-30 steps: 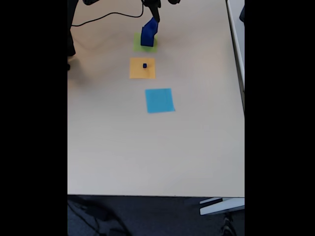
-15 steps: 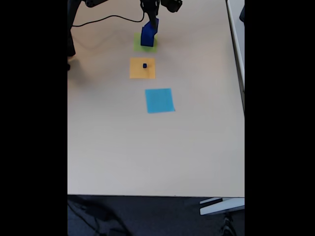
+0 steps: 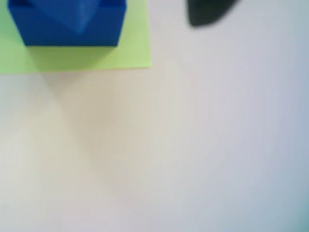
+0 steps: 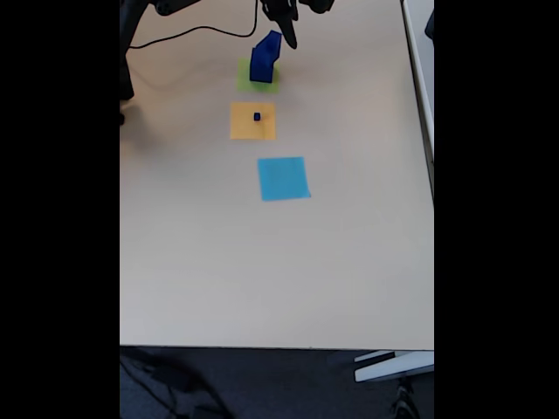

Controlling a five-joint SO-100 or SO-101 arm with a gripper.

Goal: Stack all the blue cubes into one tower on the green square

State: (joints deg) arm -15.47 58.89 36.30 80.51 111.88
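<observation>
Your pincer [image 4: 287,33] has shifted sideways off the stack since a second ago: then it was right at the upper blue cube, now it hangs just to the right of it in the fixed view, apart from it. Its fingers are part open; it carries nothing visible.

Just beside the pincer, the blue cubes [image 4: 262,61] stand as a short tower on the green square [image 4: 273,83], the upper one sitting tilted or turned on the lower. In the wrist view the bottom cube [image 3: 67,21] rests squarely on the green paper.

Further out, 1 tiny blue cube [image 4: 257,116] lies on the orange square [image 4: 240,127], and the light blue square [image 4: 283,178] lies beyond on the tabletop [image 4: 262,271]. That release looks complete; the tiny cube is probably your next pick.
</observation>
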